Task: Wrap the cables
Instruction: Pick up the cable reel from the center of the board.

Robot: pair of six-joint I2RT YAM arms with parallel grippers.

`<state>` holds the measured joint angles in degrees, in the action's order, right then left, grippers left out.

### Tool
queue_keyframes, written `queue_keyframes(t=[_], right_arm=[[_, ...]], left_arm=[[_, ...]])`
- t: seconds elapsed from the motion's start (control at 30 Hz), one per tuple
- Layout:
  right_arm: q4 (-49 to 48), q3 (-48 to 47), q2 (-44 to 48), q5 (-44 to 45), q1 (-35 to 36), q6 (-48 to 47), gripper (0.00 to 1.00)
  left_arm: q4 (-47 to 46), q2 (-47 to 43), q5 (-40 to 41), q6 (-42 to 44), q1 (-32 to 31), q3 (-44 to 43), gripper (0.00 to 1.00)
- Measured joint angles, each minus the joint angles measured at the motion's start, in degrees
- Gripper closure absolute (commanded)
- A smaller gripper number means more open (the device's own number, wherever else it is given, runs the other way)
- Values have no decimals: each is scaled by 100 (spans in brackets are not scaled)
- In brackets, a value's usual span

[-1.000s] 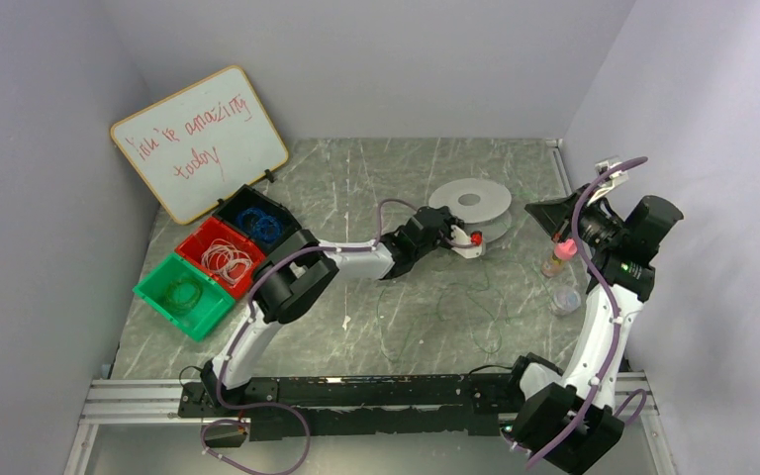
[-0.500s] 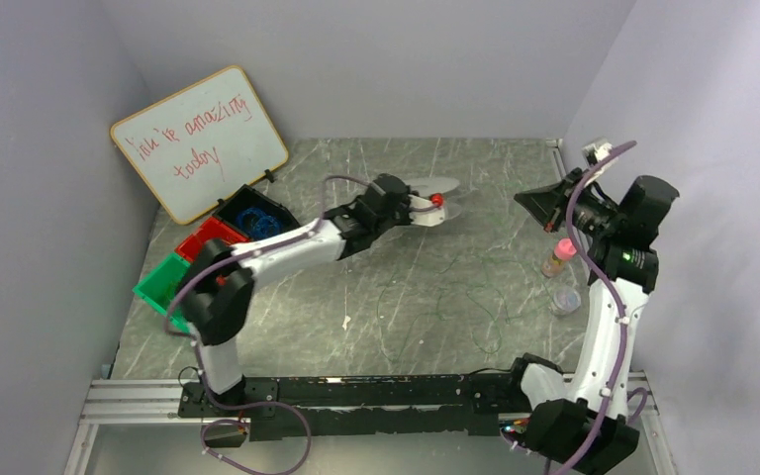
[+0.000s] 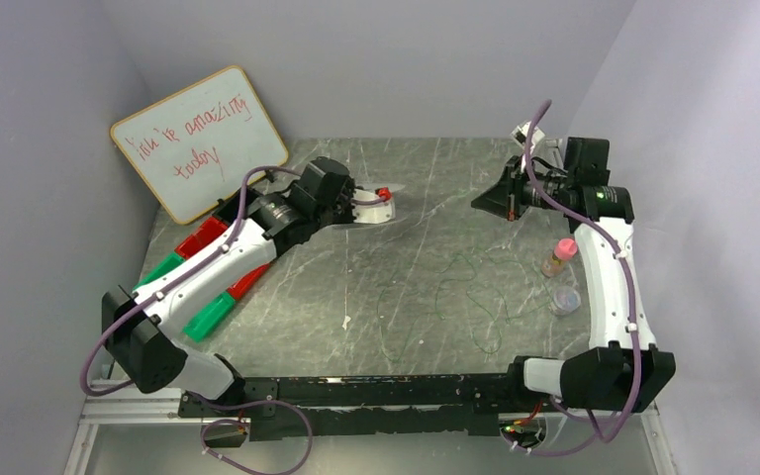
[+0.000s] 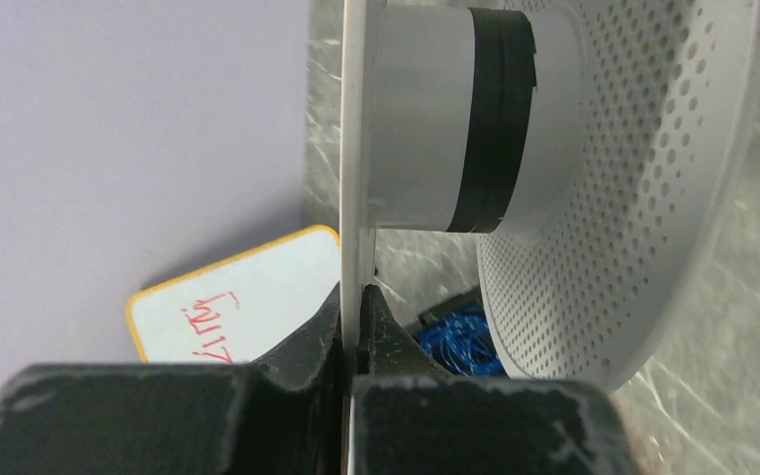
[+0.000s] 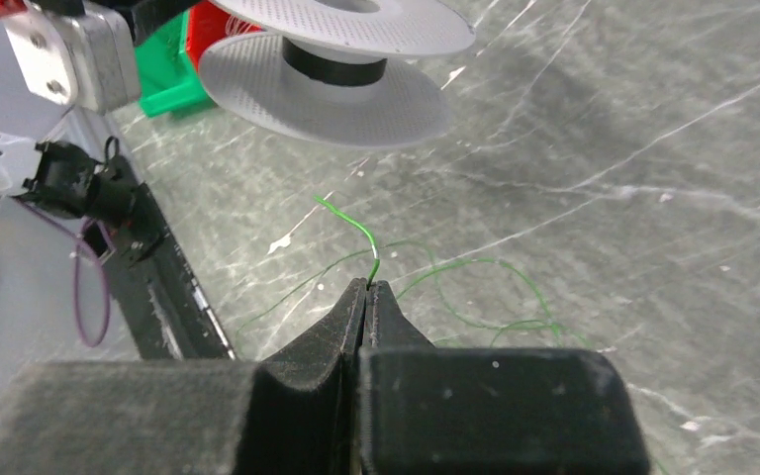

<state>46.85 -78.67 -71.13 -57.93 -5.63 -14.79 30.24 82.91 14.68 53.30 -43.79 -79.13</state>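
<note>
Currently: my left gripper (image 4: 352,297) is clamped on the flange of the white spool (image 4: 426,129), my right gripper (image 5: 368,289) pinched shut on one end of the green cable (image 5: 354,223), the rest lying loose on the table (image 3: 426,168). Since a second ago I have carried the spool from mid-table toward the whiteboard (image 3: 198,139); two small bottles (image 3: 558,259) stand beside the strands.

I have the left arm raised and bent with its elbow out to the left, with the left gripper (image 4: 353,302) clamped tight on the spool (image 4: 426,119) by its flange. The right arm stands tall with its elbow bent and wrist turned inward, and the right gripper (image 5: 368,287) is pinched on the cables (image 5: 351,220).
</note>
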Motion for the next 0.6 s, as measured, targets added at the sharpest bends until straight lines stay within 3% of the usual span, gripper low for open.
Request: queue_keyframes(t=[0.13, 0.37, 0.6], right_arm=[[334, -35, -232, 44, 350, -72, 100], [678, -275, -1001, 142, 1482, -76, 100], [765, -365, -1683, 437, 1611, -138, 100]], left_arm=[[544, -212, -310, 109, 260, 9, 97], [472, -498, -286, 455, 238, 111, 97], [214, -601, -345, 468, 74, 332, 97]])
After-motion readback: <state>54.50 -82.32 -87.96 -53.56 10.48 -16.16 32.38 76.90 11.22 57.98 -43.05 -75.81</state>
